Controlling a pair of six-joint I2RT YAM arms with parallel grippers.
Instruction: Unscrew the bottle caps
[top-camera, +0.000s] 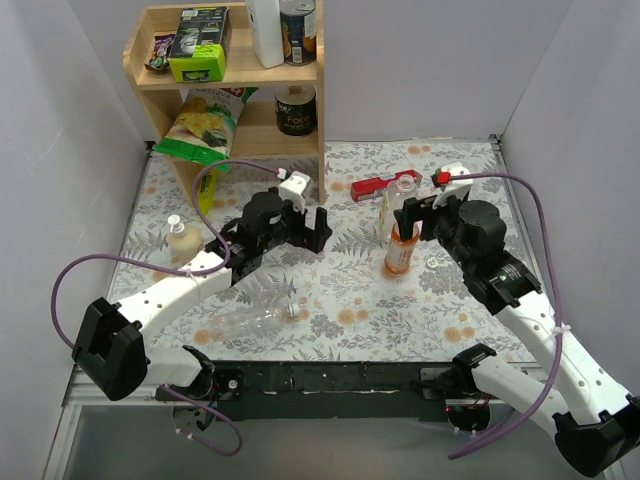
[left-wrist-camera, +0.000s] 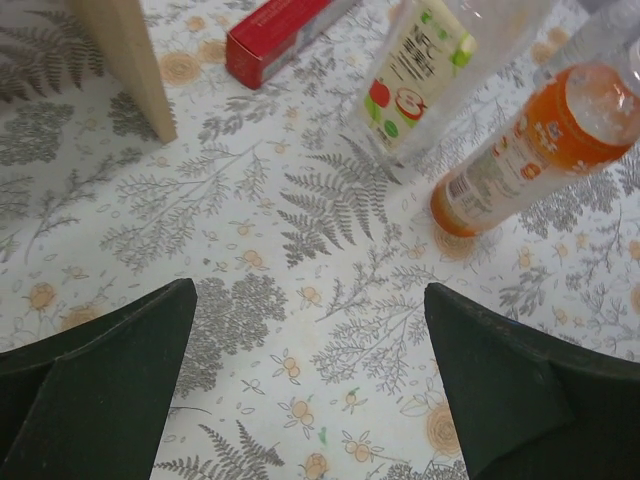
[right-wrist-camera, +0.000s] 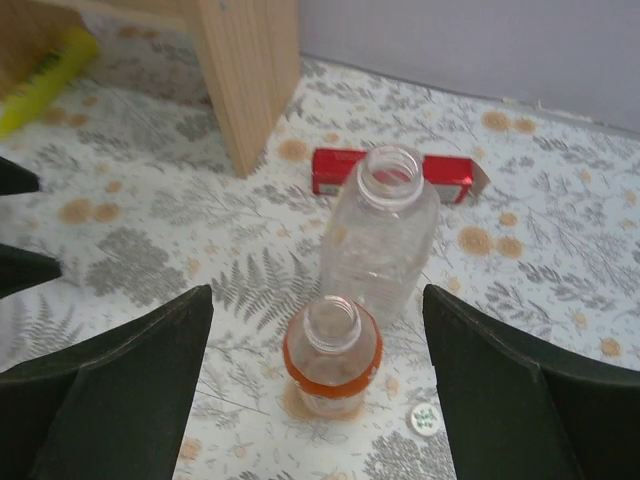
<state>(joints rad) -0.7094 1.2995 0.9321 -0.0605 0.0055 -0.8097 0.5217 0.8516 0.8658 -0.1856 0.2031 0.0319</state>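
Just beside slim orange bottle (right-wrist-camera: 331, 360) lies round cap (right-wrist-camera: 424, 417).

Soft, even overhead light in all 3 views — shadows faint, no glare; right wrist picture hazy, its dark fingers (right-wrist-camera: 110, 400) blurred.

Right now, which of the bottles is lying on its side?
The colourless bottle at the near left; the orange bottle and the other two stand upright.
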